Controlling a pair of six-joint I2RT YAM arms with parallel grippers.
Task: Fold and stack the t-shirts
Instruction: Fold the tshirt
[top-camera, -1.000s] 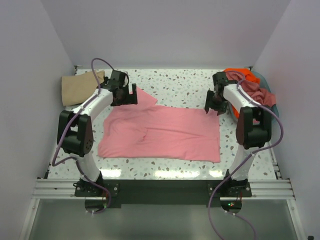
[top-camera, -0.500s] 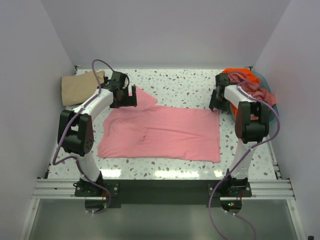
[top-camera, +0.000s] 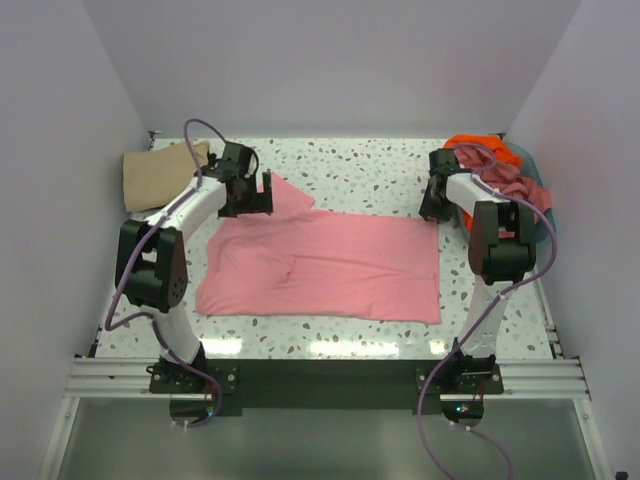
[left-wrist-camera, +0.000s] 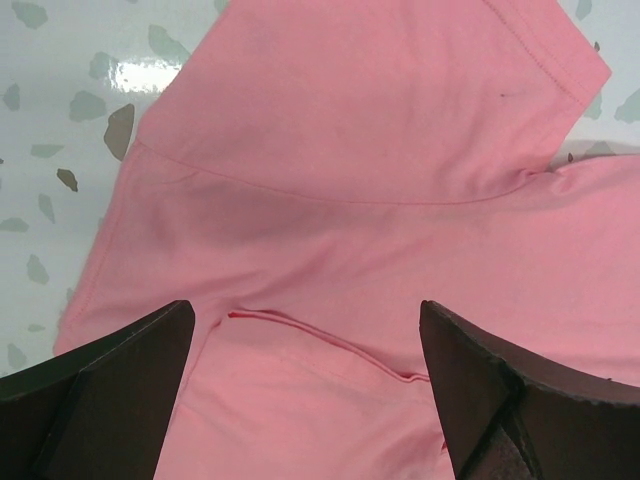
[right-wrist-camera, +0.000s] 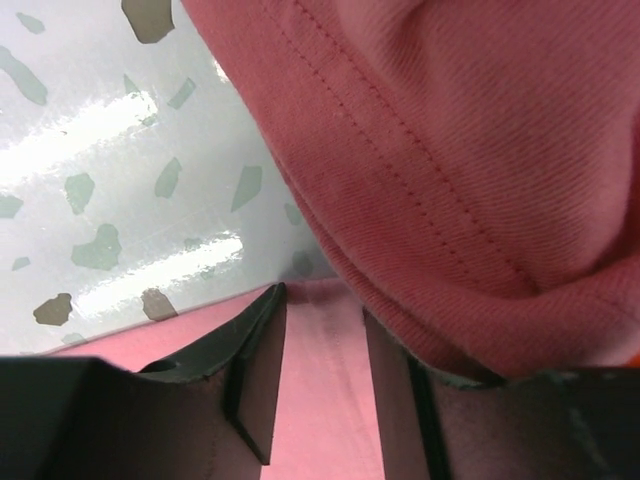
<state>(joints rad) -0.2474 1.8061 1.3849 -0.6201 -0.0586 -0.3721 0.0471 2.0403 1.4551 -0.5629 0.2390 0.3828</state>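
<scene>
The light pink t-shirt (top-camera: 320, 265) lies spread out flat on the table (top-camera: 370, 165), between the two pincers. One sleeve sticks out at the far left, right under the left pincer (left-wrist-camera: 305, 320). That pincer's two fingers (left-wrist-camera: 110, 390) are wide apart. The sleeve seam and a small fold show in the gap. I cannot tell if the fingers touch the cloth.

The far right corner of the shirt is just under the right pincer (right-wrist-camera: 325, 310). Its fingers (right-wrist-camera: 250, 370) are only a little apart, and pink cloth shows in the thin gap. I cannot tell if they touch it.

A dusty pink t-shirt (right-wrist-camera: 480, 150) hangs very close beside the right pincer, on its outer side. It sits with an orange t-shirt (top-camera: 475, 145) in a blue basket (top-camera: 528, 160). A folded tan t-shirt (top-camera: 158, 178) lies on the outer side of the left pincer, apart from it.
</scene>
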